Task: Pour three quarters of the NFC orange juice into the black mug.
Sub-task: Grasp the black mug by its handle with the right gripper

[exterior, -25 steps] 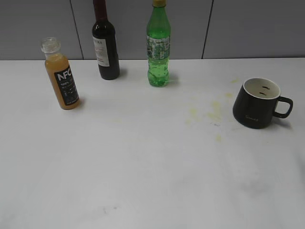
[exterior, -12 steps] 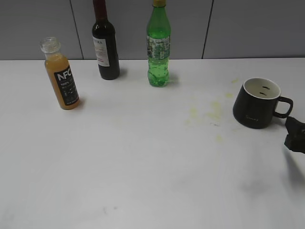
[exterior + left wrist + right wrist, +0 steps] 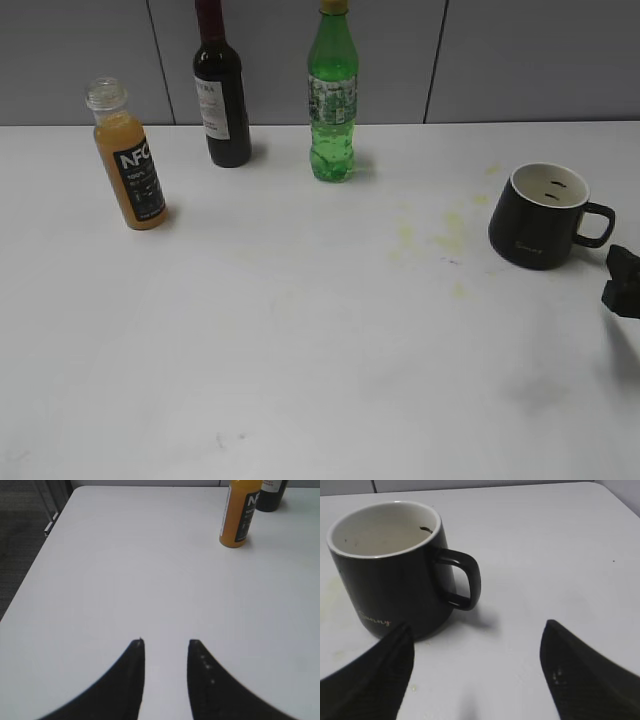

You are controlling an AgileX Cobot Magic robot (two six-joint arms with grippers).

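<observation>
right gripper (image 3: 477,667) spread wide, black mug (image 3: 390,567) just ahead-left of it, handle (image 3: 462,580) ahead of fingertips. risk: misaligned approach nudges mug across bench (image 3: 560,540). left gripper (image 3: 165,652) narrow, empty.

1. Dark wine bottle (image 3: 222,95), white label, upright at back of table, top cut off by frame.
2. Green plastic bottle (image 3: 332,95), yellow cap, upright, right of the wine bottle, well apart from it.
3. White table (image 3: 300,340), yellowish stains (image 3: 440,240) right of centre.
4. Grey panelled wall (image 3: 520,60) behind.
</observation>
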